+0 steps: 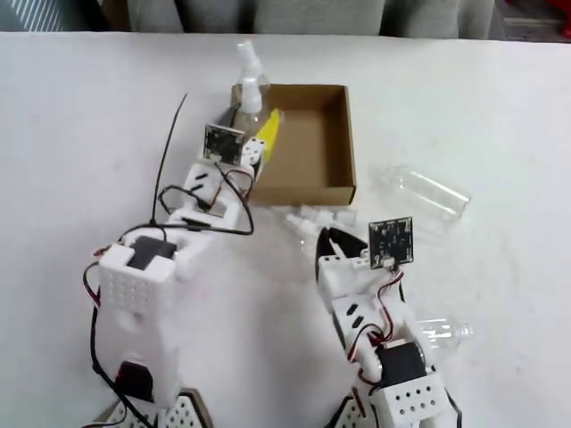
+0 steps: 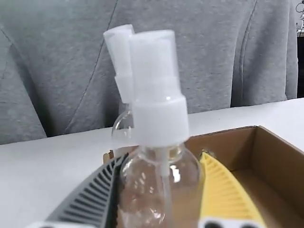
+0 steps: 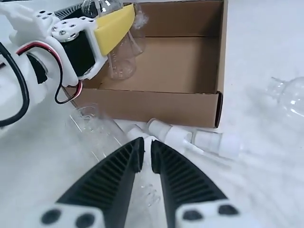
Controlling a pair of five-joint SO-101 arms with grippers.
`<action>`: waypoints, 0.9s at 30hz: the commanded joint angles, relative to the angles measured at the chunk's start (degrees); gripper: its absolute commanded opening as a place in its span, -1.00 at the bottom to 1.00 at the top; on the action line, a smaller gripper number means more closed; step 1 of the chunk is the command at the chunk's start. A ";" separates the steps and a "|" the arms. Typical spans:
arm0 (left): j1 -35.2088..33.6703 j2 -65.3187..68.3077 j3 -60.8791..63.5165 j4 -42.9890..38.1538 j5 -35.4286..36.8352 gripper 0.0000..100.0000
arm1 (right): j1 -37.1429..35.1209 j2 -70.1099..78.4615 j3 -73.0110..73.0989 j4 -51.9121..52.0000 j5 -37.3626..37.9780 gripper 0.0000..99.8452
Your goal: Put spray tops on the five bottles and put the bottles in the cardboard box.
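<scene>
The left gripper (image 2: 162,159), clamping a capped bottle (image 2: 159,180) over the cardboard box (image 2: 266,156) corner, is risking toppling the second capped bottle (image 2: 118,52) standing just beyond its fingertips.

A white surface (image 1: 71,107) fills most of the high view, brightly and evenly lit, with only soft, faint shadows on it. Along its far edge runs grey upholstery (image 1: 294,13), split into panels by upright seams; the left wrist view shows the same grey fabric (image 2: 228,47) as a matte weave with creases and stitched lines. At the far left corner sit a striped patch (image 1: 36,13) and a brown patch (image 1: 111,11). At the far right corner is a red object (image 1: 535,13), too cropped to identify.
</scene>
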 commanded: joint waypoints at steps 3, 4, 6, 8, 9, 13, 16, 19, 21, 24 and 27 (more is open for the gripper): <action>-1.10 -0.84 0.18 0.53 -0.62 -0.95 | 0.48 -0.22 0.53 0.13 0.70 -0.97; -1.19 -0.92 0.00 1.14 -0.62 -0.95 | 0.48 -0.22 0.53 0.13 0.70 -0.97; -1.36 -0.92 -0.09 1.58 -0.62 -0.90 | 0.48 -0.22 0.53 0.13 0.70 -0.97; -1.45 -0.92 0.26 1.76 -0.26 -0.78 | 0.48 -0.22 0.53 0.13 0.70 -0.97; -1.45 -0.92 0.26 1.76 -0.26 -0.71 | 0.48 -0.22 0.53 0.13 0.70 -0.97; -1.45 -0.92 0.26 1.85 -0.18 -0.61 | 0.48 -0.13 0.53 0.13 0.70 -0.97; -1.45 -1.01 0.26 1.85 -0.18 -0.60 | 0.48 -0.13 0.53 0.13 0.70 -0.97; -1.45 -1.10 0.26 1.85 -0.18 -0.60 | 0.48 -0.13 0.53 0.13 0.70 -0.97; -1.71 -2.51 0.97 2.99 -0.18 -0.60 | 0.48 -0.22 0.53 0.13 0.70 -0.97; -2.24 -6.02 2.64 6.95 -0.09 -0.50 | 0.48 -0.22 0.53 0.04 0.70 -0.97; -2.68 -8.48 3.96 10.73 2.55 -0.31 | 0.48 -0.22 0.53 0.04 0.70 -0.97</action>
